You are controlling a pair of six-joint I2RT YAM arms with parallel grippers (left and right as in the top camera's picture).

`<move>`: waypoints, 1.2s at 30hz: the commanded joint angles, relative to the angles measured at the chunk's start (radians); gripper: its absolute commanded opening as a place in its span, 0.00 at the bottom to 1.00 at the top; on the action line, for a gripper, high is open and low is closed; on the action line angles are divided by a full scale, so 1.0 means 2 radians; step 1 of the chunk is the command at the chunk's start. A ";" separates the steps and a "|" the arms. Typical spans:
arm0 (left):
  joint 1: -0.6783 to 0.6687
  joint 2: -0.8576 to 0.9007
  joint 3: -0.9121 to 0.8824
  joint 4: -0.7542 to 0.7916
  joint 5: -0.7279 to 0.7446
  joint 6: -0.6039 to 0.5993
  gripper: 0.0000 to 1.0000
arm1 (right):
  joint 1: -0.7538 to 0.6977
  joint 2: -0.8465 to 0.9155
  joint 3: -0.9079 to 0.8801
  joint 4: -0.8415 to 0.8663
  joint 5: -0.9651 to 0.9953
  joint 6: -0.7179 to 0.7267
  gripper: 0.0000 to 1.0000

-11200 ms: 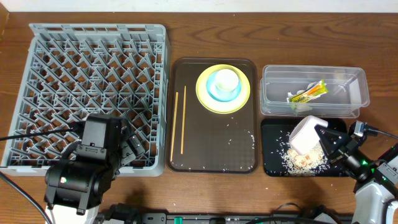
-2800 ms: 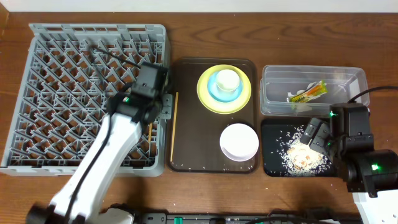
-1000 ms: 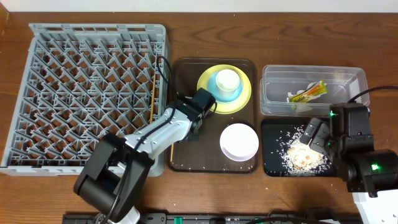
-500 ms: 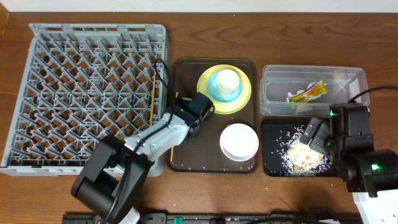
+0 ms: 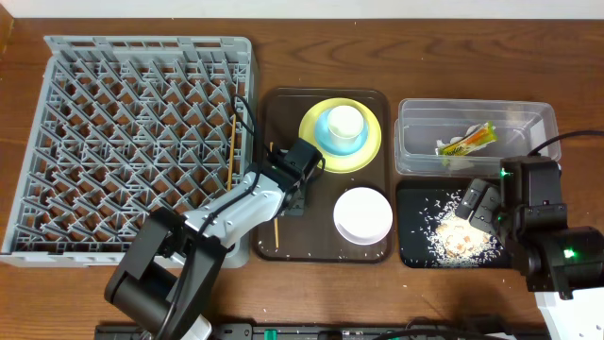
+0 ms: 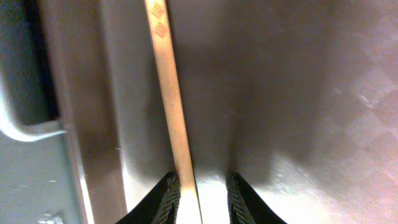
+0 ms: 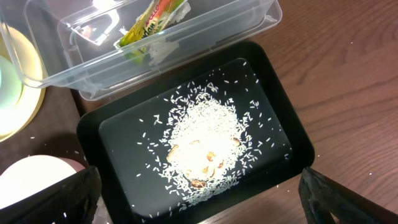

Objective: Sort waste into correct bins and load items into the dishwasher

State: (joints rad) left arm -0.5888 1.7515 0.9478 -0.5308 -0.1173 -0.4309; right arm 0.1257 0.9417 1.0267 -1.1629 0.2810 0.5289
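Note:
One wooden chopstick [image 5: 231, 146] lies in the grey dishwasher rack [image 5: 113, 142] by its right wall. The other chopstick [image 5: 276, 231] lies on the brown tray [image 5: 321, 241]. My left gripper [image 5: 283, 194] is low over it, jaws narrowly open astride it. In the left wrist view the chopstick [image 6: 171, 93] touches the left finger, with a gap to the right one. The white cup [image 5: 345, 121] sits in the blue bowl [image 5: 326, 134] on the yellow plate [image 5: 373, 142]. The white bowl [image 5: 362, 213] stands nearby. My right gripper [image 7: 199, 208] hangs wide open over the rice [image 7: 202, 149] in the black tray [image 5: 415, 247].
The clear tub [image 5: 528, 142] behind the black tray holds the green-and-yellow wrapper [image 5: 469, 142]. A few rice grains are scattered on the brown tray near the white bowl. The rack's right wall stands close to the left of my left gripper.
My left gripper has slid a little along the tray chopstick, whose near end has shifted to the right. The right arm has not moved.

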 commanded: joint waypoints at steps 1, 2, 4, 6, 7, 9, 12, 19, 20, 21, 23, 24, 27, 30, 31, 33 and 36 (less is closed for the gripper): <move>-0.001 0.027 -0.024 -0.002 0.055 -0.002 0.28 | -0.006 0.000 0.007 0.000 0.003 -0.005 0.99; -0.001 0.027 -0.024 0.000 0.055 -0.002 0.28 | -0.006 0.000 0.007 0.000 0.003 -0.005 0.99; -0.001 0.027 -0.024 0.006 0.054 -0.002 0.28 | -0.006 0.000 0.007 0.000 0.003 -0.005 0.99; -0.001 0.027 -0.024 0.014 0.051 -0.002 0.28 | -0.006 0.000 0.007 0.000 0.003 -0.005 0.99; -0.001 0.027 -0.024 0.021 0.049 -0.002 0.28 | -0.006 0.000 0.007 0.000 0.003 -0.005 0.99; -0.001 0.027 -0.024 0.028 0.049 -0.003 0.28 | -0.006 0.000 0.007 0.000 0.003 -0.005 0.99; -0.001 0.027 -0.026 0.033 0.046 -0.017 0.28 | -0.006 0.000 0.007 0.000 0.003 -0.005 0.99; -0.001 0.027 -0.032 0.032 0.025 -0.049 0.07 | -0.006 0.000 0.007 0.000 0.003 -0.005 0.99; -0.001 0.027 -0.032 0.032 0.026 -0.049 0.08 | -0.006 0.000 0.007 0.000 0.003 -0.005 0.99; -0.001 0.027 -0.032 0.031 0.027 -0.049 0.08 | -0.006 0.000 0.007 0.000 0.003 -0.005 0.99; -0.001 0.027 -0.032 0.031 0.027 -0.049 0.08 | -0.006 0.000 0.007 0.000 0.003 -0.005 0.99; -0.001 0.027 -0.032 0.031 0.027 -0.049 0.08 | -0.006 0.000 0.007 0.000 0.003 -0.005 0.99; -0.001 0.021 -0.027 0.030 0.014 -0.049 0.07 | -0.006 0.000 0.007 0.000 0.003 -0.005 0.99; -0.001 -0.019 -0.002 0.002 -0.043 -0.049 0.08 | -0.006 0.000 0.007 0.000 0.003 -0.005 0.99; -0.001 -0.037 0.006 -0.005 -0.052 -0.049 0.07 | -0.006 0.000 0.007 0.000 0.003 -0.005 0.99; -0.001 -0.076 0.014 -0.005 -0.055 -0.039 0.07 | -0.006 0.000 0.007 0.000 0.003 -0.005 0.99; 0.003 -0.157 0.017 -0.001 -0.073 -0.024 0.07 | -0.006 -0.001 0.007 0.000 0.003 -0.005 0.99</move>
State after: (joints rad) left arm -0.5919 1.5967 0.9447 -0.5369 -0.1829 -0.5167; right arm 0.1257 0.9413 1.0267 -1.1629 0.2810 0.5289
